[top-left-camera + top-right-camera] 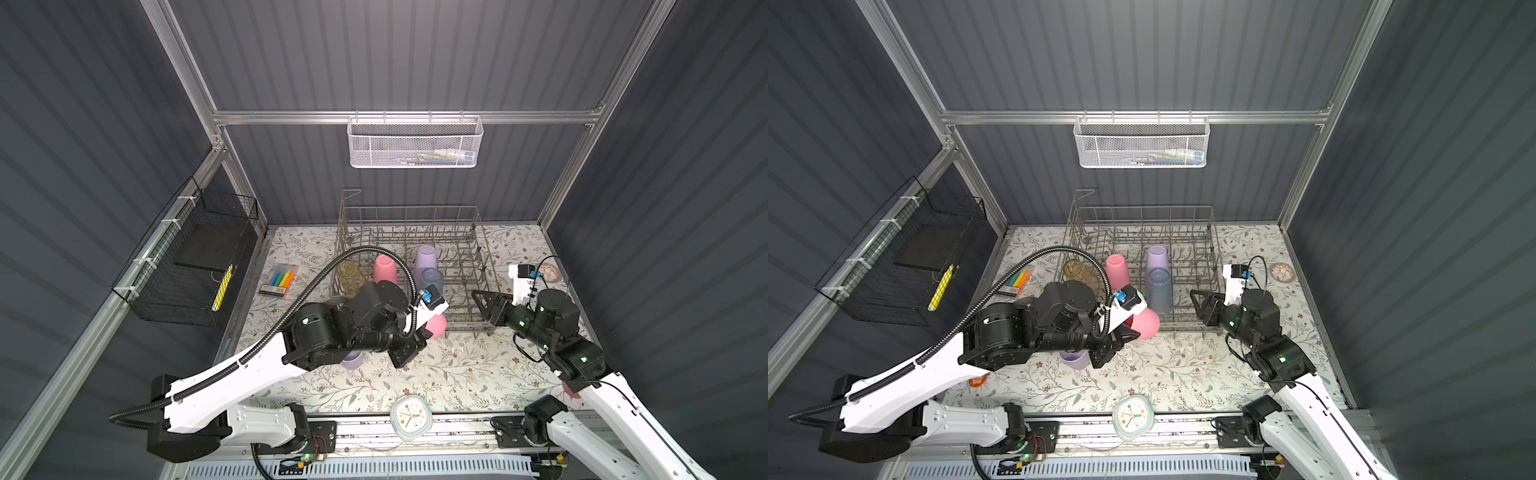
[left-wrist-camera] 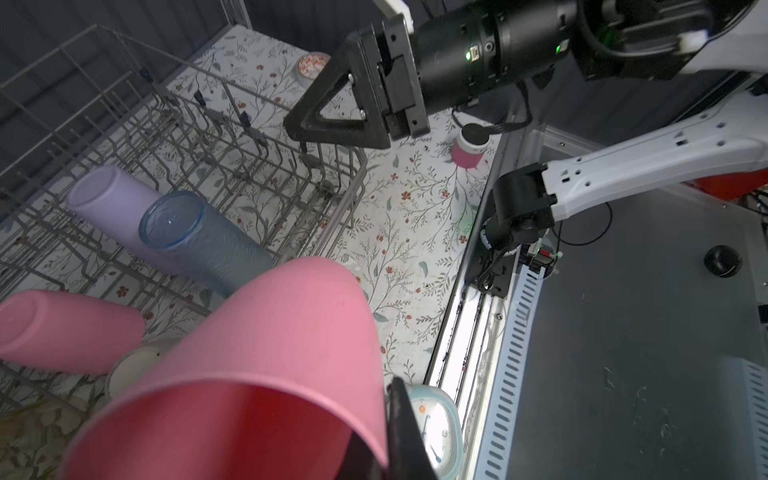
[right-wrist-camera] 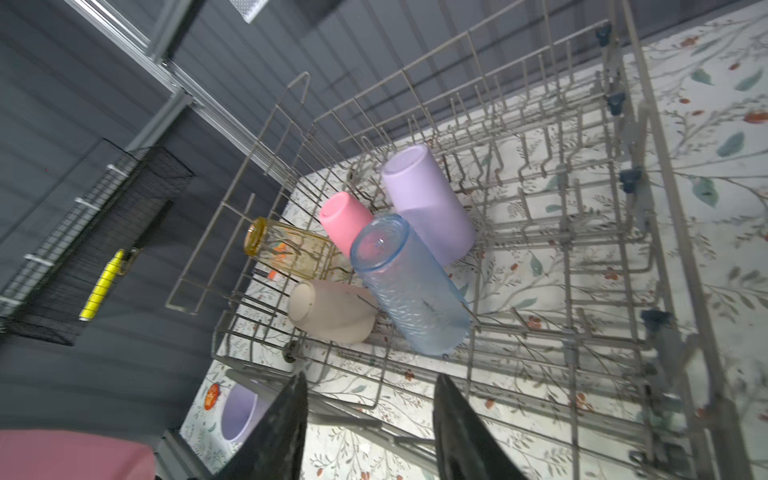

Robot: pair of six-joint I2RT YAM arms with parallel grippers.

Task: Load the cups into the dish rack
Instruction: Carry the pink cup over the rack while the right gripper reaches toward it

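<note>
Pinches a pink cup (image 2: pixel 266 353) at its rim with the left gripper (image 1: pixel 422 334), jaws closed on the wall, open mouth toward the wrist camera. Holds it tilted at the near edge of the dish rack (image 1: pixel 411 208), around the middle.

Shows the right gripper (image 3: pixel 370 432) with jaws parted and nothing between them, by the rack's near right corner, pointing left.

Carries five cups in the rack's near left part, all bottom-up and leaning:
- yellowish glass (image 3: pixel 291 249) farthest left
- second pink cup (image 3: pixel 345 222) beside it
- lilac cup (image 3: pixel 428 203) to the right
- tall blue cup (image 3: pixel 409 286) against the lilac one's near side
- short beige cup (image 3: pixel 332 311) nearest, against the blue

Has another lilac cup (image 3: pixel 239 411) upright on the floral table (image 1: pixel 415 374), mouth up, outside the rack, near its near left corner and partly under the left arm in both top views.
</note>
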